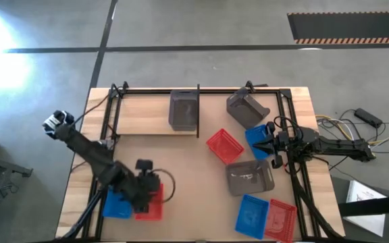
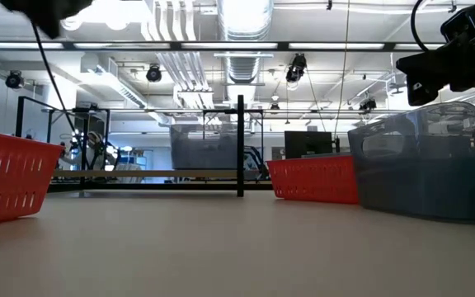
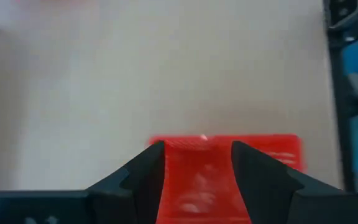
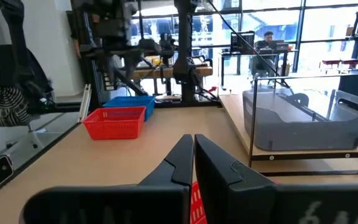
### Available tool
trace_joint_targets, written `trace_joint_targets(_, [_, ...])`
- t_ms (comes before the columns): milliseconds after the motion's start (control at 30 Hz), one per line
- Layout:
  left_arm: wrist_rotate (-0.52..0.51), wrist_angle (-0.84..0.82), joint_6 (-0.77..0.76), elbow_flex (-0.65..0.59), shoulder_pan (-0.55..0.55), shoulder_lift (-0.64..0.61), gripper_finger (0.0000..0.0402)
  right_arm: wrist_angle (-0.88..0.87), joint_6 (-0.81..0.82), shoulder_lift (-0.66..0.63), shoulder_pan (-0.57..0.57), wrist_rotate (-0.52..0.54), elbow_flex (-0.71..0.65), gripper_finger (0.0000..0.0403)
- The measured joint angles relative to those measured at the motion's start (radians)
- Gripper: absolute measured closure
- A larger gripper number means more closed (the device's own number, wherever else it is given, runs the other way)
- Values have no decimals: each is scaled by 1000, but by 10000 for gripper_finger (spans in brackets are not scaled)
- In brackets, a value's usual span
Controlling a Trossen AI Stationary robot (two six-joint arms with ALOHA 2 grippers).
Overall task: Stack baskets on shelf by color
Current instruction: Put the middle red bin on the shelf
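The shelf [image 1: 144, 115] is a pale board in a black frame at the table's far edge, and one grey basket [image 1: 184, 109] stands on it beside the dark divider. My left gripper [image 1: 144, 192] is open and hovers above a red basket [image 3: 229, 149] that lies on the table near the near-left corner, next to a blue basket [image 1: 117, 202]. My right gripper [image 4: 194, 139] is shut and raised over the right side, by a blue basket [image 1: 256, 137], with a red basket [image 1: 223, 145] just beyond its tips.
A tilted grey basket [image 1: 247, 108] lies right of the divider. Another grey basket [image 1: 248, 179] sits at centre right. A blue basket [image 1: 252, 212] and a red basket [image 1: 280, 219] lie side by side at the near-right corner. Bare tabletop [image 1: 181, 162] spans the middle.
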Motion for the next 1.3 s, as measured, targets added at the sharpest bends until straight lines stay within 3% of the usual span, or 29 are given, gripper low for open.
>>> trace_joint_targets(200, [0,1,-269,0,-136,72,233,0,0,0,0,0,0,394])
trace_joint_targets(333, [2,33,-357,0,-203,146,233,0,0,0,0,0,0,394])
trace_joint_targets(633, [33,252,-362,32,-230,265,233,0,0,0,0,0,0,394])
trace_joint_targets(833, [62,251,-380,51,-230,320,233,0,0,0,0,0,0,394])
trace_joint_targets(1000, [115,177,-514,51,-230,338,235,0,0,0,0,0,0,394])
trace_joint_targets(1300, [121,92,-538,50,-230,326,293,0,0,0,0,0,0,394])
